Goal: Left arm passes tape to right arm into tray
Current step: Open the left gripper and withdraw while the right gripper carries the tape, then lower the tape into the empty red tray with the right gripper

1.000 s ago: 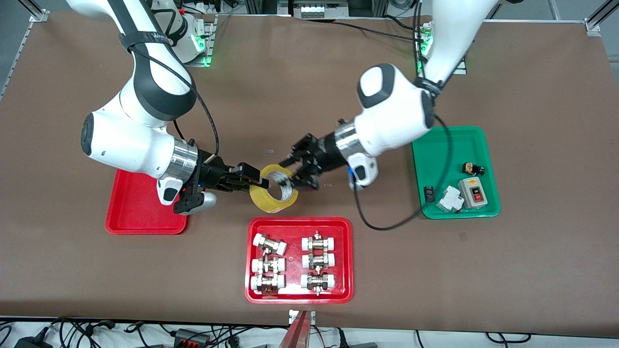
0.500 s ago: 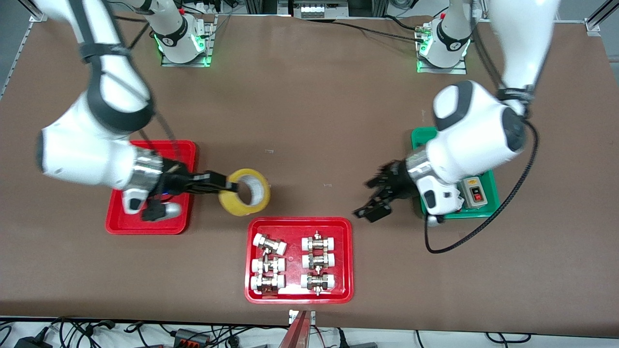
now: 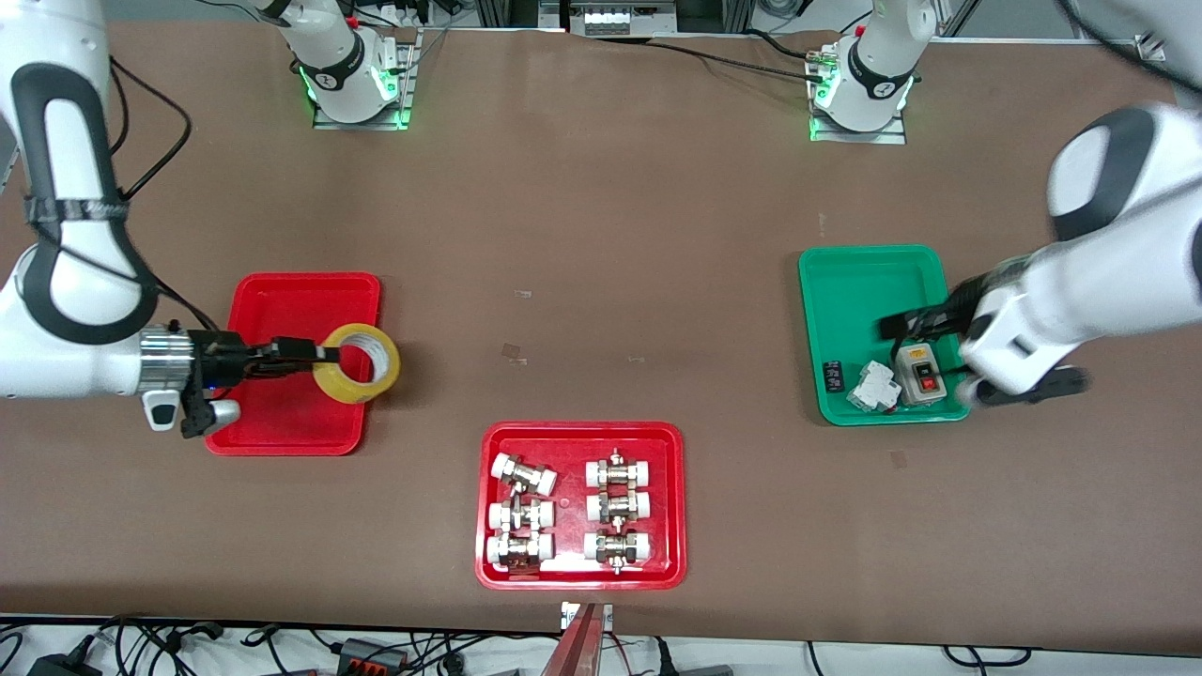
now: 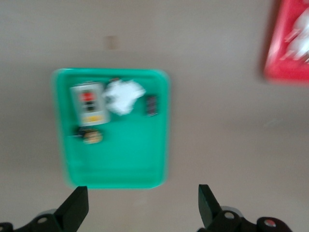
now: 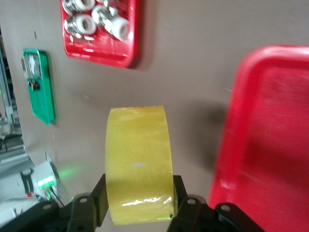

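Yellow tape (image 3: 357, 362) partly masking right fingers (image 3: 299, 352)

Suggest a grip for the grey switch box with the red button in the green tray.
Grip the grey switch box across its short sides, coming from above: it lies flat in the green tray, button up. The long side toward the white breaker is crowded; the short ends look freer. The open left gripper hovers above the tray.

Yellow tape (image 3: 357, 362) upright, held over plain red tray's (image 3: 300, 293) edge
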Controlling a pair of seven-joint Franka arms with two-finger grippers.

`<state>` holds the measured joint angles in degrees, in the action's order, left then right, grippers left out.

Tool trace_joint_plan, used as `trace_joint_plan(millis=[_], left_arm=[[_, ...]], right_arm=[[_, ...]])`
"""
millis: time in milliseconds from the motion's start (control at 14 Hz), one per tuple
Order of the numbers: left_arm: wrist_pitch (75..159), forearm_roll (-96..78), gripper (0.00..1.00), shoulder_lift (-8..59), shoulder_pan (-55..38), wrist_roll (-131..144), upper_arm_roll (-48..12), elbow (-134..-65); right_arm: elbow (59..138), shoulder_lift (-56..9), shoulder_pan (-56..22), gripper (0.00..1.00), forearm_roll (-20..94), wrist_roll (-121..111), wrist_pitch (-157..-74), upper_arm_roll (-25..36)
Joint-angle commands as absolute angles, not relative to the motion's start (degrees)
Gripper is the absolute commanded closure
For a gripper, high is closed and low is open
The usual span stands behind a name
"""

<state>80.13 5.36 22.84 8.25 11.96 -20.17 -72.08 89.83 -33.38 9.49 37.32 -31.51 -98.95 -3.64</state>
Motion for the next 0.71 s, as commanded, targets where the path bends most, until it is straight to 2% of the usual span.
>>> trace_joint_plan(millis=[0, 143, 214, 357, 429, 500, 571, 643], left_arm=[[72.0, 10.9, 0.00, 21.5, 7.9, 2.1, -20.1, -69.6], [72.7, 8.5, 0.00, 19.3, 10.9, 2.4, -21.5, -73.0], [75.7, 8.0, 0.00, 15.8, 11.2, 3.9, -22.0, -78.5], [87.5, 4.5, 0.00, 6.3, 12.8, 4.4, -21.9, -93.8], [88.8, 2.7, 0.00, 4.5, 14.1, 4.0, -22.0, -96.4], [86.9, 2.9, 0.00, 4.7, 14.1, 3.9, -21.8, -95.7], [86.7, 3.3, 0.00, 5.3, 14.3, 3.2, -21.9, -94.3], [86.1, 3.3, 0.00, 6.9, 14.3, 1.7, -21.4, -91.6]], right_arm=[[91.7, -34.4, 14.1, 1.00, 35.0, -39.6, -97.3, -4.9], [92.6, -35.9, 16.2, 1.00, 34.5, -44.9, -97.3, -4.8], [92.9, -36.9, 17.1, 1.00, 34.5, -47.1, -97.4, -4.8], [93.3, -38.5, 18.2, 1.00, 33.2, -50.3, -97.5, -4.8], [93.3, -39.1, 18.5, 1.00, 32.3, -51.1, -97.6, -4.8], [93.3, -39.5, 18.8, 0.98, 31.6, -51.2, -97.7, -4.8], [93.3, -39.6, 18.7, 0.87, 30.6, -51.2, -98.1, -4.8], [93.3, -39.6, 18.5, 0.54, 29.9, -51.2, -98.3, -4.8]])
